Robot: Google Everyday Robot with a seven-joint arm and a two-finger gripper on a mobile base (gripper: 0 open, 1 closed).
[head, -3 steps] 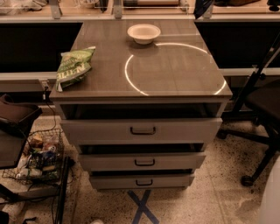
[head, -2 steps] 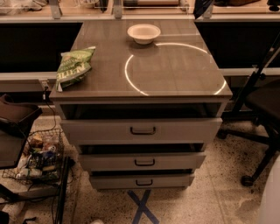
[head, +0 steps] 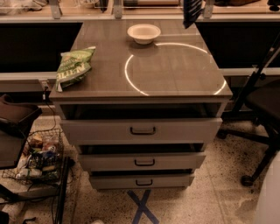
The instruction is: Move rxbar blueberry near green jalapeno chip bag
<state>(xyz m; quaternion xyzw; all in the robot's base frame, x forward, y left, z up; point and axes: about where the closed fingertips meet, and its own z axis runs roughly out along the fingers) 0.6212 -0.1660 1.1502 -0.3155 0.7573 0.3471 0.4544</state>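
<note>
Rxbar blueberry: dark, hangs at the top edge of the view, over the far right part of the worktop [head: 175, 74], right of the white bowl [head: 144, 33] and apart from it.

Green jalapeno chip bag [head: 74, 66]: lies flat at the worktop's left edge, crinkled, well apart from the bowl.

Bowl: upright, far centre of the worktop, just beyond a bright ring [head: 126, 72] on the surface.

Below: three drawers, all pulled partly out, top drawer [head: 142, 130] furthest.

Floor: wire basket [head: 37, 155] of clutter at left, blue tape cross [head: 142, 205] in front, chair [head: 262, 100] at right.
</note>
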